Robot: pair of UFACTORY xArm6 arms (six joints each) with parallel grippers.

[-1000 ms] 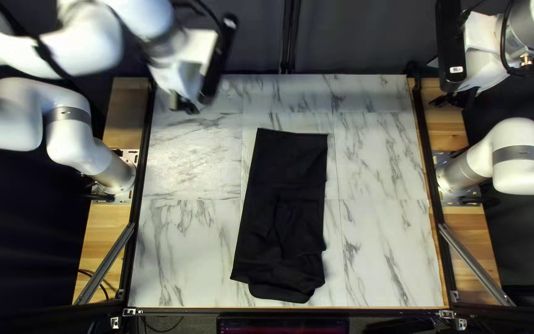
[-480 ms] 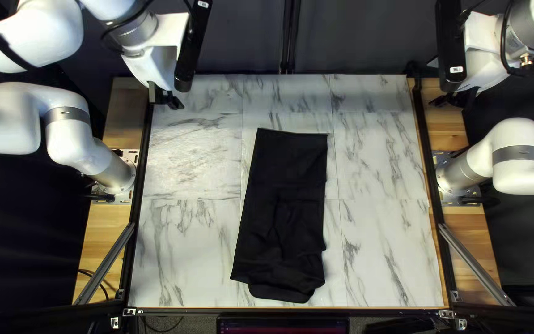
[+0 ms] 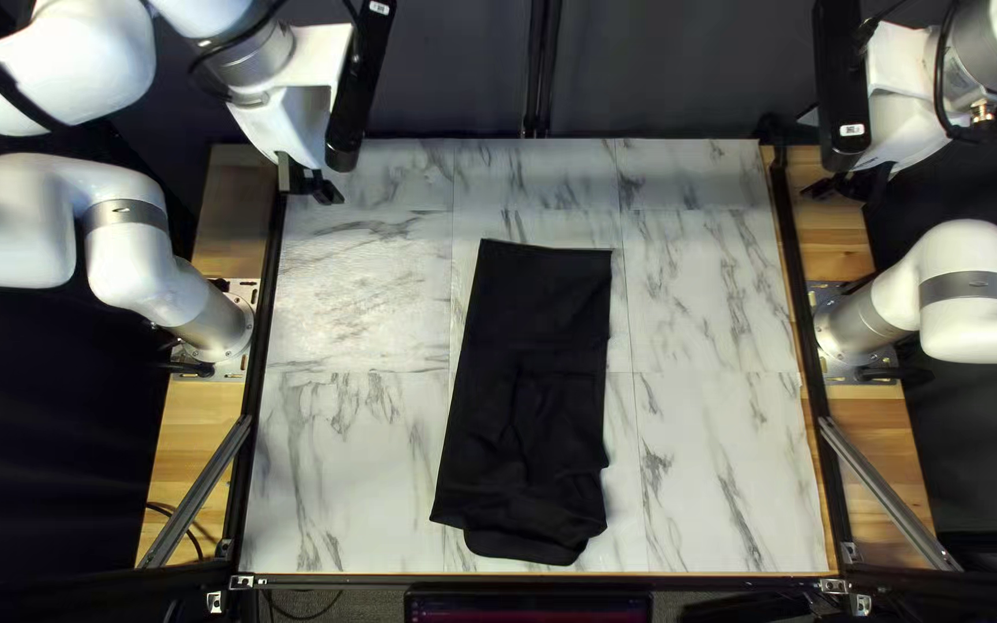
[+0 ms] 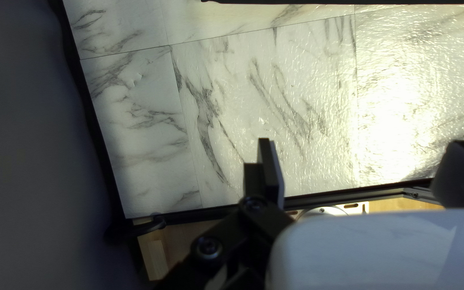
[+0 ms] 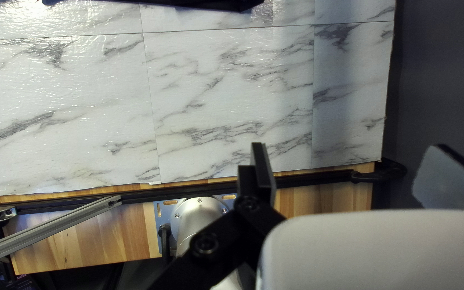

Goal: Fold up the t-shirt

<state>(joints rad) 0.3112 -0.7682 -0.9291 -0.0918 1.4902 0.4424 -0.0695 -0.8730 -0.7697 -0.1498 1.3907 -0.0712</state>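
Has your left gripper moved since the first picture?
Yes. In the top left view, my left gripper has shifted toward the view's left, closer to the black side rail.

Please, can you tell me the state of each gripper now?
Left gripper: open, holding nothing.
Right gripper: open, holding nothing.

T-shirt (image 3: 527, 381) on table (image 3: 706, 462), between left base (image 3: 222, 325) and right base (image 3: 851, 325); curtain (image 3: 683, 81) behind.

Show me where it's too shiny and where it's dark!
Left wrist view: a big white glare washes out part of the table. Right wrist view: a smaller shine, plus a soft grey shadow band across the table. Top left view: the t-shirt is so black its creases barely show.
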